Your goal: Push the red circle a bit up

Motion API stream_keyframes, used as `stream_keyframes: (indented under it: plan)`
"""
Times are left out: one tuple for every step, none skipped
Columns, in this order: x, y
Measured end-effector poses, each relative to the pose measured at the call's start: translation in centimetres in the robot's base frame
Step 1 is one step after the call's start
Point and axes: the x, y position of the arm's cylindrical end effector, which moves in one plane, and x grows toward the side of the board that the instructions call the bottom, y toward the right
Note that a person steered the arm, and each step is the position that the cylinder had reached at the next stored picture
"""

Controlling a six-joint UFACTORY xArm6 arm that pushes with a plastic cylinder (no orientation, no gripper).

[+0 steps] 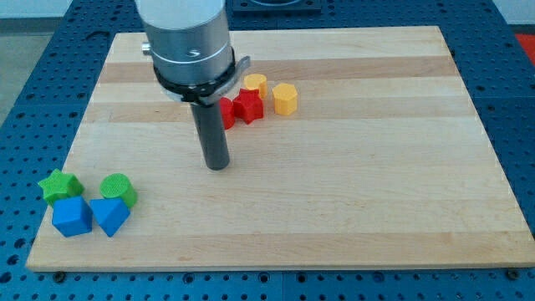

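Observation:
The red circle lies near the board's top middle, partly hidden behind my rod. A red star touches its right side. My tip rests on the board just below the red circle, slightly to its left, with a small gap between them.
A yellow heart and a yellow hexagon sit to the right of the red blocks. At the view's bottom left are a green star, a green circle, a blue cube and a blue triangle. The wooden board lies on a blue pegboard.

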Motion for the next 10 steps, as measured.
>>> stream_keyframes:
  plan:
    - [-0.1, -1.6]
    - [-1.6, -1.7]
    - [-2.3, -1.7]
    - [-2.3, -1.7]
    - [-2.3, -1.9]
    - [-2.3, -1.9]
    - [-2.8, -2.0]
    - [-3.2, -2.3]
    - [-3.8, -2.5]
    - [-4.6, -3.0]
